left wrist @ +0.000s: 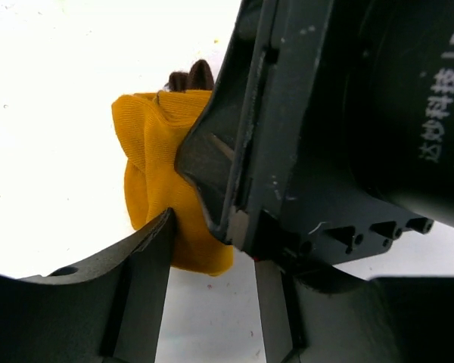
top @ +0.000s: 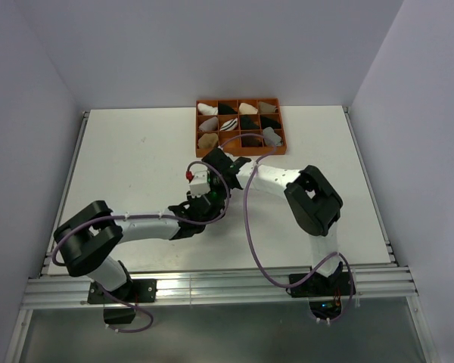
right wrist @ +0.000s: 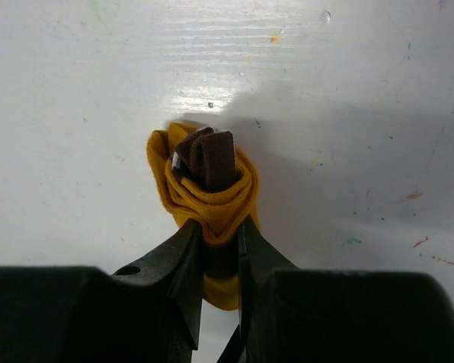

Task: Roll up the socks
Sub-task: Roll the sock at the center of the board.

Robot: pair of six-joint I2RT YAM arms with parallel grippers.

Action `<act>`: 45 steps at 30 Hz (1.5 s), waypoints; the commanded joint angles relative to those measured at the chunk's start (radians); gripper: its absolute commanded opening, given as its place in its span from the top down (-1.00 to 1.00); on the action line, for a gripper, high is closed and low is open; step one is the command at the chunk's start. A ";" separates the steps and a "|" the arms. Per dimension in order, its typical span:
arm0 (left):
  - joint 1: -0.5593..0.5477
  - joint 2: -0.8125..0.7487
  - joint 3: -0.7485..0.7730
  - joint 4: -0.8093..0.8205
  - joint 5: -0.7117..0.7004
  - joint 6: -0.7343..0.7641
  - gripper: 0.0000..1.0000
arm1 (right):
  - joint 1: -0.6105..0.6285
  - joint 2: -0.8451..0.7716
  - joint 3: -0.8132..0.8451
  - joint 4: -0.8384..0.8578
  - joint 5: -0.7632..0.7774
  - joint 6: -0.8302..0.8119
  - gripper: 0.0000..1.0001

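Note:
A mustard-yellow sock (right wrist: 212, 198) sits rolled into a bundle on the white table, with its dark brown cuff (right wrist: 212, 157) sticking out of the top. My right gripper (right wrist: 221, 227) is shut on the lower fold of the roll. In the left wrist view the same sock (left wrist: 147, 151) lies just ahead of my left gripper (left wrist: 212, 261), which is open; one of its fingers (left wrist: 155, 249) rests against the sock's side and bare table shows between the jaws. The right gripper's body (left wrist: 287, 151) fills the right of that view. From above, both wrists (top: 206, 193) meet mid-table and hide the sock.
An orange divided tray (top: 240, 153) holding small white, black and beige sock bundles stands at the back of the table, just beyond the grippers. Grey walls close in the table on three sides. A purple cable (top: 250, 227) loops over the right arm.

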 commanded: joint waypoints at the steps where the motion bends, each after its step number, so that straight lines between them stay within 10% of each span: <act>1: -0.010 0.054 0.051 -0.034 -0.045 0.017 0.01 | 0.011 0.020 0.030 -0.047 0.002 -0.010 1.00; 12: -0.010 0.143 0.122 -0.173 -0.054 -0.038 0.99 | 0.013 -0.026 -0.002 -0.004 -0.038 0.006 0.89; 24: 0.201 -0.119 -0.206 0.185 0.364 -0.093 0.99 | -0.024 -0.167 -0.157 0.241 -0.113 0.026 -0.22; 45: 0.487 -0.092 -0.433 0.535 0.788 -0.293 0.99 | -0.072 -0.137 -0.406 0.709 -0.254 0.050 -0.39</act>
